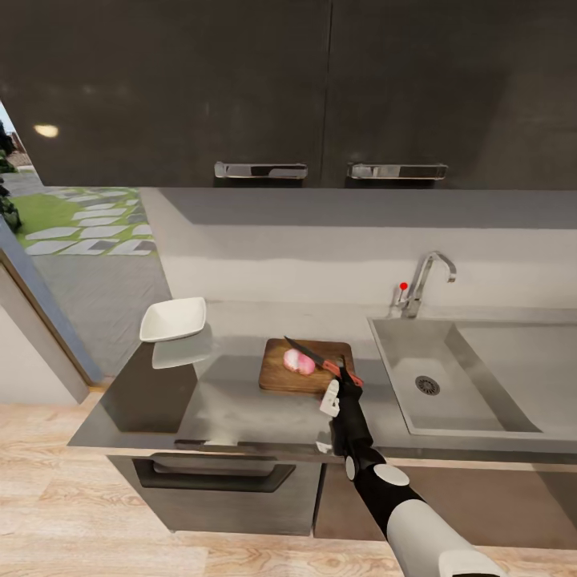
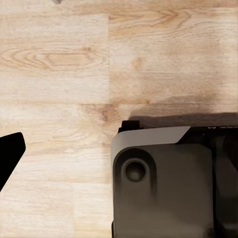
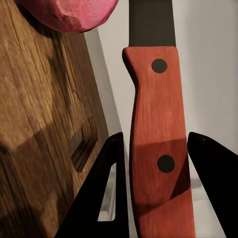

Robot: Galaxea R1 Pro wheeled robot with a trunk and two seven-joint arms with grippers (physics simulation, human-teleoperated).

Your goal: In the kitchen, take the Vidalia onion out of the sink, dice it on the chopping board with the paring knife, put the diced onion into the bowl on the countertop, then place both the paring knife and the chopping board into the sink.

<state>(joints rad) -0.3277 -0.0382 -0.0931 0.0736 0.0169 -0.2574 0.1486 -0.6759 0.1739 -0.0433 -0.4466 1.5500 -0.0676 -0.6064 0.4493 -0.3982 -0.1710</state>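
In the head view the chopping board (image 1: 307, 365) lies flat on the grey counter (image 1: 232, 401), its right edge close to the left rim of the sink (image 1: 393, 377); the pink onion (image 1: 299, 362) rests on the board's middle; the paring knife (image 1: 320, 361) slants across the board, blade over the onion's far side and red handle past the board's right front corner; the right gripper (image 1: 346, 377) reaches up from the counter's front edge and holds that handle; the white bowl (image 1: 173, 319) sits near the counter's left end, well apart from the board, with bare counter between them and more bare counter between board and front edge; the faucet (image 1: 425, 280) stands behind the sink's back left corner.

In the left wrist view wooden floor (image 2: 59, 74) shows beneath a dark grey part of the robot (image 2: 163, 183); one black finger (image 2: 10, 156) enters at the edge, so whether the left gripper is open or closed cannot be told.

In the right wrist view the two black fingers (image 3: 106, 198) flank the red handle, one on each side, closed on it; the board's slotted end lies just beside the handle, and the onion's pink skin shows at the board's far part.
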